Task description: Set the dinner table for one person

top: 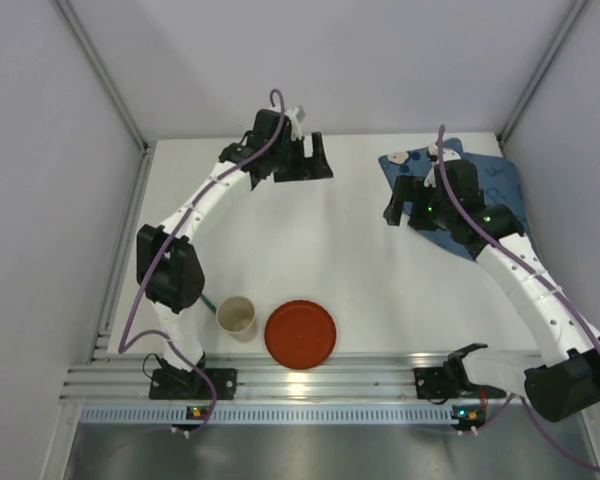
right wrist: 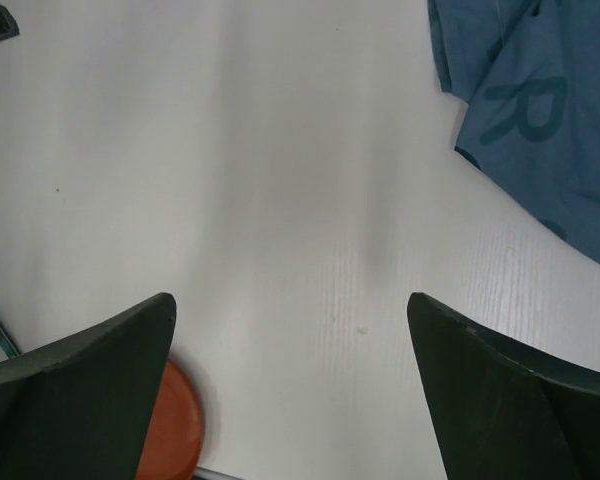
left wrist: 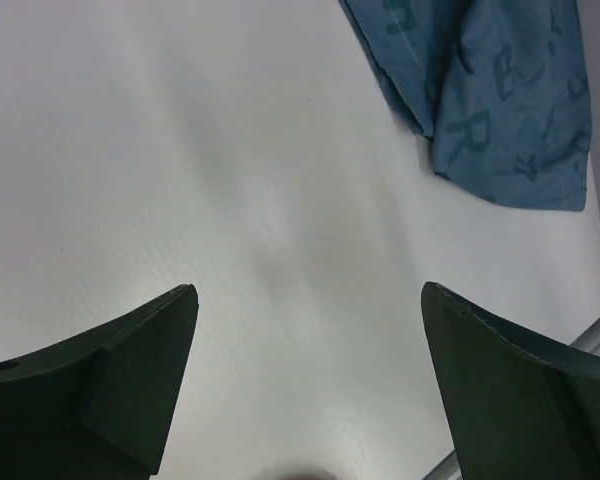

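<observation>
The white dinner table fills the top view, with its ribbed rail along the near edge. A crumpled blue placemat printed with letters lies at the far right; it also shows in the left wrist view and the right wrist view. An orange plate and a beige cup stand near the front edge; the plate's edge shows in the right wrist view. My left gripper is open and empty at the far middle. My right gripper is open and empty, beside the placemat's left edge.
A green thin item lies partly hidden behind the left arm near the cup. Grey walls and metal frame posts close in the table on three sides.
</observation>
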Tool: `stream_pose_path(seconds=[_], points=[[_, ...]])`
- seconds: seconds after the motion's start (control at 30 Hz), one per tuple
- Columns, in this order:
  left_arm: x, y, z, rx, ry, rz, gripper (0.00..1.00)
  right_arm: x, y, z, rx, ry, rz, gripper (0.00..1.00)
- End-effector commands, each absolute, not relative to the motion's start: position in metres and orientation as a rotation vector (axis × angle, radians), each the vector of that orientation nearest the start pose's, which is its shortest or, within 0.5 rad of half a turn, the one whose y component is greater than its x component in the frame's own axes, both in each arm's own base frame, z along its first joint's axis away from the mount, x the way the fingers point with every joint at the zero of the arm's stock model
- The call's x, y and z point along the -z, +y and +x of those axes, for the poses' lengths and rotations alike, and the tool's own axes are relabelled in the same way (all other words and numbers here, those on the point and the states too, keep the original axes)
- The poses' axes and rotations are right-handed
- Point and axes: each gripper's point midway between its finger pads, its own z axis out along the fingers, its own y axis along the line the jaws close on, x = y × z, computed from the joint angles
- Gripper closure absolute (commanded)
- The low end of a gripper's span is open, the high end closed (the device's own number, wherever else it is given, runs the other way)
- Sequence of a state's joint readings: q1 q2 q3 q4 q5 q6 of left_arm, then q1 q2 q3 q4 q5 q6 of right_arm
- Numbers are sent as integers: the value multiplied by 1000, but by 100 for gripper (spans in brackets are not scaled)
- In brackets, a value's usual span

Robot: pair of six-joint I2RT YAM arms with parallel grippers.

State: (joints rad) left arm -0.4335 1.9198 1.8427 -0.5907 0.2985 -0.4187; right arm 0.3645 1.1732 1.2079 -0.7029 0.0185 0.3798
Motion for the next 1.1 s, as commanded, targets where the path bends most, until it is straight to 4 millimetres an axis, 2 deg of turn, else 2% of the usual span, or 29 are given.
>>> stream_pose_path(seconds=[0.0,0.03,0.07,0.1,0.13,0.17,0.2,0.23,0.27,0.3,0.37,0.4,0.43,0.5,0.67,0.77,0.9,1.0,1.03,1.07], points=[[-268,-253,476,719,2125,-99,2,-249,103,294,-297,2239,174,0],[-236,-272,459,953,2203,-133,2,-245,99,289,-297,2249,196,0],[-248,-282,475,1088,2091,-130,2,-240,94,282,-299,2257,213,0],[-256,-291,483,1132,2096,-158,2,-239,92,278,-298,2262,224,0],[-215,-300,495,1066,2206,-190,2,-234,89,270,-286,2292,238,0],[-196,-305,491,985,2301,-194,2,-236,86,263,-286,2288,238,0],[-192,-328,487,955,2318,-134,2,-236,84,258,-283,2290,242,0],[-189,-345,499,952,2303,-109,2,-234,81,250,-274,2304,242,0],[-186,-362,496,983,2304,-90,2,-235,76,245,-255,2292,253,0],[-186,-374,502,1019,2277,-94,2,-234,72,240,-239,2296,260,0],[-171,-397,511,1088,2275,-134,2,-234,62,228,-195,2305,269,0],[-180,-413,512,1112,2245,-117,2,-234,58,225,-180,2307,276,0],[-157,-423,513,1106,2275,-124,2,-232,54,217,-157,2328,279,0],[-143,-445,514,1122,2274,-108,2,-235,46,207,-121,2334,292,0],[-104,-481,504,1213,2300,-138,2,-241,31,188,-64,2330,349,0],[-84,-506,486,1245,2328,-106,2,-242,26,177,-51,2344,376,0],[-56,-528,470,1295,2359,-122,2,-241,20,165,-19,2365,397,0],[-57,-548,463,1388,2334,-154,2,-244,15,160,3,2361,413,0],[-45,-551,461,1406,2353,-188,2,-244,13,158,12,2367,414,0],[-44,-557,458,1424,2349,-191,2,-244,12,156,18,2367,415,0]])
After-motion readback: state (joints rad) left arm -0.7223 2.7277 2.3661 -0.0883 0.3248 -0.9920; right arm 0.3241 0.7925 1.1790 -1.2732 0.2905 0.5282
